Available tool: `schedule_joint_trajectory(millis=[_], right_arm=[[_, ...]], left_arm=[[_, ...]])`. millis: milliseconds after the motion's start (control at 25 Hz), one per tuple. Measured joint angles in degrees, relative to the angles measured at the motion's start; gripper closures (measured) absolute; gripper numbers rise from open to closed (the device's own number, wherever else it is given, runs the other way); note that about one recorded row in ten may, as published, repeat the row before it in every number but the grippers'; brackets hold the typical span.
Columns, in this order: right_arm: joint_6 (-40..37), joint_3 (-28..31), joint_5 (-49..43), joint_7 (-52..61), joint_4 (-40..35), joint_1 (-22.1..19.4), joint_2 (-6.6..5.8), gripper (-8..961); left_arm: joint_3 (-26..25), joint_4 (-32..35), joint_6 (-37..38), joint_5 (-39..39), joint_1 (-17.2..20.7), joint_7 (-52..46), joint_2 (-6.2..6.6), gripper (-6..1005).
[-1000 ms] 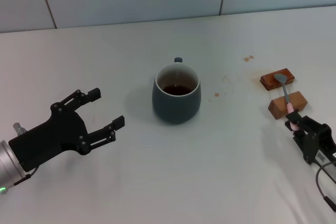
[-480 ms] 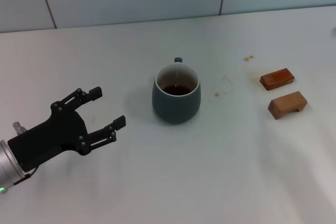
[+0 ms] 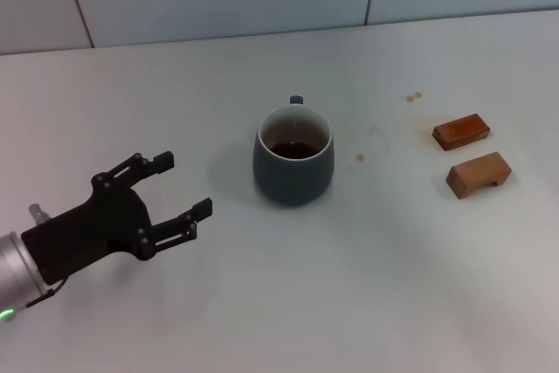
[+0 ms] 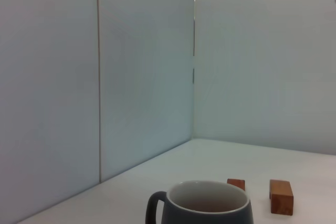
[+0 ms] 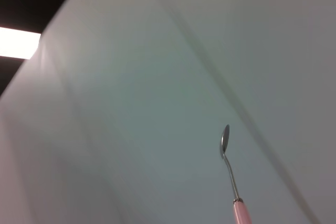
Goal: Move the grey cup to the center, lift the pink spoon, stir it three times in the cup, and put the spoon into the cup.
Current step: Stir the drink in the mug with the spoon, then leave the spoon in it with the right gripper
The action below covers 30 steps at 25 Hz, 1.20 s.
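Nearest, the left claw (image 3: 181,188) hovers with jaws spread and empty beside the rounded dark blue-grey ceramic mug (image 3: 294,156) mid-counter (image 3: 367,277), while the slim pink-handled metal spoon (image 5: 231,179) is aloft, presumably gripped by the unseen right claw, so lowering it into the mug comes next.

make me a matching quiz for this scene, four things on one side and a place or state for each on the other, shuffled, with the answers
Things:
1. rounded dark blue-grey ceramic mug
2. slim spoon with a pale pink handle
3. black left hand
4. two brown wooden blocks

Places or states:
A. open, hovering to the robot's left of the mug
B. out of the head view, seen against the wall in the right wrist view
C. mid-table, dark liquid inside
D. on the table to the robot's right of the mug

Pairs: 1-C, 2-B, 3-A, 4-D
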Motion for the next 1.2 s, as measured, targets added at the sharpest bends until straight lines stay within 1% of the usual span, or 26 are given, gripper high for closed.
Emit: schedule_joint_trajectory(millis=[40, 80, 120, 160, 200, 240, 280, 320, 360, 440, 480, 560, 600, 640, 680, 720, 760, 840, 880, 920, 960, 1040, 1080, 1120, 1200], right_arm=[[0.64, -1.44, -0.84, 2.10, -4.54, 1.27, 0.07, 843], [3.34, -7.19, -3.19, 7.22, -14.67, 3.30, 0.11, 843], [5.10, -10.80, -4.24, 9.34, -18.62, 3.72, 0.11, 843], [5.10, -10.80, -4.24, 9.34, -18.62, 3.72, 0.11, 843], [6.97, -14.61, -5.41, 11.46, -22.61, 3.98, 0.11, 843], [9.14, -20.10, -7.44, 14.26, -27.51, 4.03, 0.00, 843], [12.70, -29.96, -12.72, 19.98, -36.91, 4.02, -0.32, 843], [13.93, -34.02, -15.62, 22.56, -41.07, 4.13, -0.42, 843], [13.93, -34.02, -15.62, 22.56, -41.07, 4.13, -0.42, 843], [15.75, -41.89, -22.97, 28.65, -50.47, 5.01, -0.51, 843], [15.83, -44.59, -27.16, 31.78, -54.20, 5.87, -0.56, 843], [14.87, -49.63, -36.33, 38.75, -60.79, 8.54, -0.92, 843], [13.20, -51.40, -39.86, 41.96, -62.67, 10.49, -1.42, 843], [11.19, -52.61, -42.33, 44.70, -63.71, 12.41, -1.99, 843], [6.70, -53.54, -44.31, 48.75, -63.74, 16.75, -3.29, 843], [6.70, -53.54, -44.31, 48.75, -63.74, 16.75, -3.29, 843], [4.13, -53.63, -44.95, 50.59, -63.15, 19.45, -4.06, 843], [-0.20, -53.87, -47.16, 52.78, -61.32, 23.40, -4.77, 843], [-3.61, -54.16, -50.08, 53.68, -58.71, 27.27, -5.04, 843], [-3.61, -54.16, -50.08, 53.68, -58.71, 27.27, -5.04, 843], [-4.92, -54.50, -51.84, 53.83, -56.87, 29.18, -5.07, 843], [-5.77, -55.54, -54.75, 53.93, -53.99, 31.54, -5.07, 843], [-5.91, -57.14, -57.36, 53.94, -50.78, 33.88, -5.00, 843], [-5.91, -57.14, -57.36, 53.94, -50.78, 33.88, -5.00, 843], [-5.85, -58.47, -59.06, 53.92, -47.60, 35.89, -4.90, 843]], left_arm=[[0.13, -0.02, -0.35, -0.01, -0.19, -0.14, -0.03, 139], [0.26, -0.23, -1.32, 0.00, -0.60, -0.34, -0.08, 139], [0.26, -0.23, -1.32, 0.00, -0.60, -0.34, -0.08, 139], [0.30, -0.30, -1.76, 0.01, -0.73, -0.35, -0.09, 139], [0.30, -0.30, -1.76, 0.01, -0.73, -0.35, -0.09, 139], [0.33, -0.44, -2.52, 0.01, -1.06, -0.36, -0.09, 139], [0.34, -0.56, -3.01, 0.02, -1.25, -0.36, -0.11, 139], [0.34, -0.56, -3.01, 0.02, -1.25, -0.36, -0.11, 139], [0.35, -0.57, -3.29, 0.03, -1.37, -0.37, -0.13, 139], [0.37, -0.67, -3.90, 0.03, -1.72, -0.40, -0.22, 140], [0.37, -0.73, -4.06, 0.03, -1.88, -0.43, -0.25, 140], [0.37, -0.85, -4.38, 0.03, -2.16, -0.54, -0.31, 140], [0.37, -0.86, -4.49, 0.04, -2.19, -0.56, -0.31, 140], [0.43, -0.87, -4.59, 0.03, -2.21, -0.58, -0.29, 140], [0.57, -0.87, -4.74, 0.04, -2.23, -0.61, -0.27, 140], [0.75, -0.87, -4.91, 0.04, -2.24, -0.72, -0.25, 140], [0.82, -0.87, -4.97, 0.04, -2.24, -0.79, -0.24, 140], [0.99, -0.78, -5.16, 0.04, -2.24, -1.10, -0.23, 140], [0.99, -0.72, -5.22, 0.04, -2.19, -1.19, -0.21, 140], [0.99, -0.72, -5.22, 0.04, -2.19, -1.19, -0.21, 140], [1.05, -0.72, -5.24, 0.04, -2.20, -1.20, -0.19, 140], [1.43, -0.72, -5.44, 0.04, -2.20, -1.20, -0.15, 140], [1.84, -0.74, -5.63, 0.04, -2.25, -1.20, -0.14, 140], [1.84, -0.74, -5.63, 0.04, -2.25, -1.20, -0.14, 140], [1.95, -0.81, -5.69, 0.04, -2.31, -1.20, -0.21, 140]])
